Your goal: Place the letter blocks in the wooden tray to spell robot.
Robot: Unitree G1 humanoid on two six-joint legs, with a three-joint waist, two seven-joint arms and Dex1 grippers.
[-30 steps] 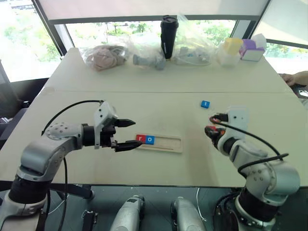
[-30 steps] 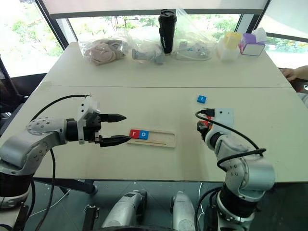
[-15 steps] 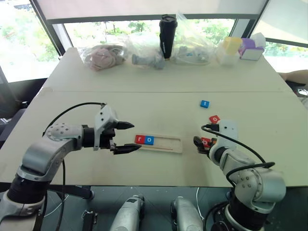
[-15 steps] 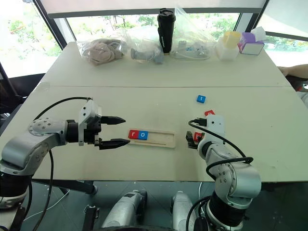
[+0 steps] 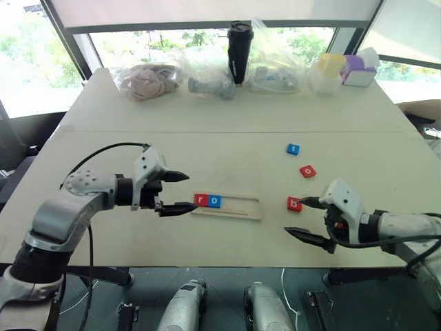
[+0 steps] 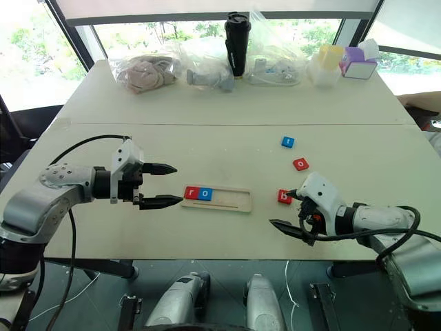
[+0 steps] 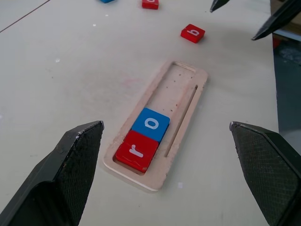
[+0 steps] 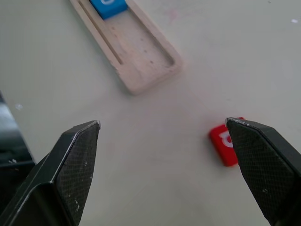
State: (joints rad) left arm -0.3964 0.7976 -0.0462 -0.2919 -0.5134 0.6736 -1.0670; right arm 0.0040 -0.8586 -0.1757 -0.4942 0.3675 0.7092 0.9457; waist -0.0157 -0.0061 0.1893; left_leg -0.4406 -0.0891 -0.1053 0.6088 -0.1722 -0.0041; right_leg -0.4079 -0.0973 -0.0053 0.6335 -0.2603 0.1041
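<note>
The wooden tray (image 5: 238, 206) lies in the middle of the table, with a red "r" block (image 5: 200, 200) and a blue "o" block (image 5: 214, 201) at its left end. Just right of the tray lies a red "b" block (image 5: 294, 203). A red "o" block (image 5: 308, 171) and a blue "t" block (image 5: 293, 149) lie farther back. My left gripper (image 5: 185, 192) is open, level with the tray's left end and holding nothing. My right gripper (image 5: 298, 217) is open, just in front of the "b" block and apart from it.
Along the table's far side stand plastic bags (image 5: 148, 79), a black tumbler (image 5: 241, 52) and small boxes (image 5: 344, 69). A person's arm (image 5: 420, 107) shows at the right edge. A seam (image 5: 207, 131) crosses the tabletop.
My right gripper opened, turned and drew back toward the table's front edge, leaving the red "b" block on the table. The red "o" block came into sight. The left arm stayed still.
</note>
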